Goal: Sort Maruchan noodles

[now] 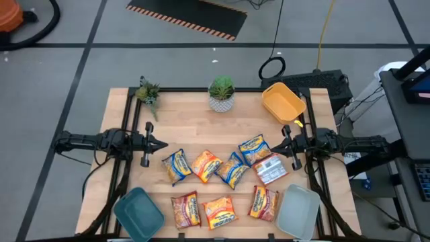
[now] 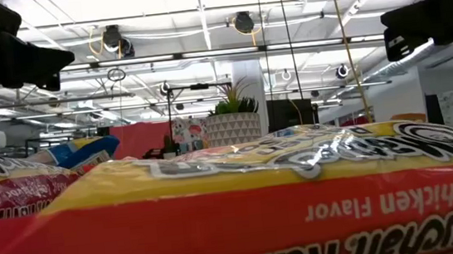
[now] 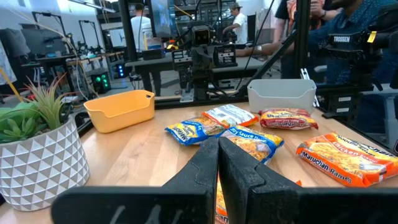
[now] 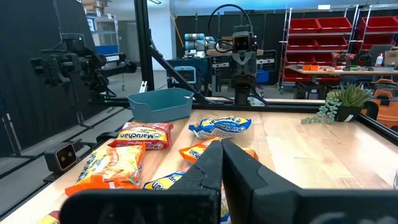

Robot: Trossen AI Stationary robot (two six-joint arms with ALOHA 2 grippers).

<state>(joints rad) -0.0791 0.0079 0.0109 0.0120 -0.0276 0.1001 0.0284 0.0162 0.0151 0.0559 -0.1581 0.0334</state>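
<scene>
High view: left hand (image 1: 163,144) at 9 o'clock, clenched, empty. Right hand (image 1: 277,144) at 3 o'clock, clenched, empty. Maruchan noodles (image 1: 207,165) scattered across centre and 6 o'clock of surface (image 1: 188,117). Yellow bin (image 1: 283,102) at 1 o'clock, teal bin (image 1: 138,214) at 7, pale bin (image 1: 298,211) at 5.

Low view: packet (image 2: 300,203) fills foreground, upside-down "Chicken Flavor" readable.

Left wrist view: fingers (image 3: 205,165) pressed together; "Maruchan Ramen" on orange packet (image 3: 345,159).

Right wrist view: fingers (image 4: 214,163) together; "Maruchan" on red packet (image 4: 142,134).
</scene>
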